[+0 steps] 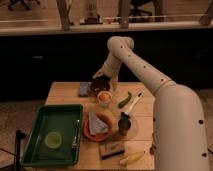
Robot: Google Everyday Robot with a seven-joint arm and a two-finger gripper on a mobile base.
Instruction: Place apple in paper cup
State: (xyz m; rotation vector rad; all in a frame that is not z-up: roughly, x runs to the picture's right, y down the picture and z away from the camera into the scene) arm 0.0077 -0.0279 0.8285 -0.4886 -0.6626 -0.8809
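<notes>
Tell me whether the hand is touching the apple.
Cannot tell. In the camera view the hand sits over the dark brown bowl just behind the apple at the cup, and they are close, so no contact or gap shows plainly.

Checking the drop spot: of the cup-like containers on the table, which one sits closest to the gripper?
The dark brown bowl, right under the gripper at the table's far edge. The white paper cup with the apple comes next; the yellow-green cup in the green tray is farthest.

Wooden table (65,93) carries green tray (35,150), orange plate (89,134), paper cup (104,101), dark cup (124,123), sponge (111,149); gripper (101,84) above far edge.
</notes>
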